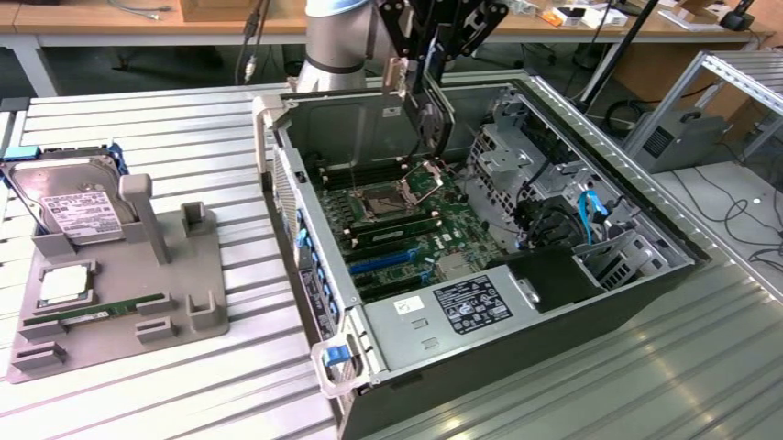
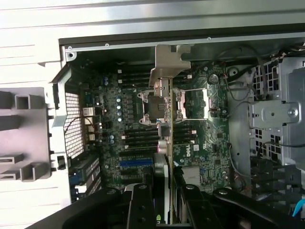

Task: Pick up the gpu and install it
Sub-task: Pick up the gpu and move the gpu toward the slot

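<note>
Item 1: ribbed metal worktop (image 1: 147, 119).
Item 2: grey fixture tray (image 1: 196, 312) at the exterior view's left, carrying a hard drive (image 1: 80, 211) stood on edge, a square processor chip (image 1: 64, 286) lying flat and a green memory stick (image 1: 116, 307) stood on edge.
Item 3: open computer case (image 1: 636, 211), centre, with its motherboard (image 1: 416, 229) exposed.
Item 4: gpu (image 1: 428, 124), upright over the motherboard near the processor socket, silver bracket uppermost.
Item 5: end effector (image 2: 168, 191), part closed and clamped on the gpu's edge.
Item 6: blue cables (image 1: 588, 215), in the case at the right.

High oblique exterior, wrist straight above motherboard (image 2: 209, 143)
</note>
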Motion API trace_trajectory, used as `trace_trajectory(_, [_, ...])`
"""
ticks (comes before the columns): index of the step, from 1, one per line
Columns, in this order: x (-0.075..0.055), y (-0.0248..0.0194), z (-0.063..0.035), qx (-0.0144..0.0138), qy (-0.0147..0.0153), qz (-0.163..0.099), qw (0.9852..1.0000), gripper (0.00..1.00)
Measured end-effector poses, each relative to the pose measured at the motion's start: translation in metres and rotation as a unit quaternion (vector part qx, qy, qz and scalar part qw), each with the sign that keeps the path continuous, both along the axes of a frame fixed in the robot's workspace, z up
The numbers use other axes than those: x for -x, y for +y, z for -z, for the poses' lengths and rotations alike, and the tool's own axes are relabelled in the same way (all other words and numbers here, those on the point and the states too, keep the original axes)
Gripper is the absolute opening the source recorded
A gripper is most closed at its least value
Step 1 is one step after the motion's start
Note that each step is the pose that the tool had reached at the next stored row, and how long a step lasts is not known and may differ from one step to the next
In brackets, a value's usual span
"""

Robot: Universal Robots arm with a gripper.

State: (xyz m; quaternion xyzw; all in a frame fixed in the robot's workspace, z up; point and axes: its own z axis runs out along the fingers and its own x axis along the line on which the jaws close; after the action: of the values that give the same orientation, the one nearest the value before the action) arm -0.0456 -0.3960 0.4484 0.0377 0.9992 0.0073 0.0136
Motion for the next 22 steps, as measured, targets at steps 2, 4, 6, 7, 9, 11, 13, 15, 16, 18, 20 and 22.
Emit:
trace_trajectory(2, [-0.003, 0.0000, 0.0000, 0.0001, 0.0000, 0.000, 1.0000, 0.27])
trace_trajectory(4, [-0.005, 0.0000, 0.0001, 0.0002, 0.0000, 0.000, 1.0000, 0.27])
trace_trajectory(6, [-0.007, 0.0000, 0.0001, 0.0003, 0.0000, 0.000, 1.0000, 0.27])
trace_trajectory(7, [-0.009, 0.0000, 0.0001, 0.0004, 0.0000, 0.000, 1.0000, 0.27])
trace_trajectory(9, [-0.011, 0.0000, 0.0002, 0.0005, 0.0000, 0.000, 1.0000, 0.27])
trace_trajectory(11, [-0.013, 0.0000, 0.0002, 0.0007, 0.0000, 0.000, 1.0000, 0.27])
trace_trajectory(13, [-0.017, 0.0000, 0.0004, 0.0010, 0.0000, 0.000, 1.0000, 0.27])
trace_trajectory(15, [-0.019, 0.0000, 0.0007, 0.0012, 0.0000, 0.000, 1.0000, 0.27])
trace_trajectory(16, [-0.020, 0.0000, 0.0007, 0.0013, 0.0000, 0.000, 1.0000, 0.27])
trace_trajectory(18, [-0.021, 0.0000, 0.0009, 0.0015, 0.0000, 0.000, 1.0000, 0.27])
trace_trajectory(20, [-0.023, 0.0000, 0.0012, 0.0016, 0.0000, 0.000, 1.0000, 0.27])
trace_trajectory(22, [-0.024, 0.0000, 0.0014, 0.0017, 0.0000, 0.000, 1.0000, 0.27])
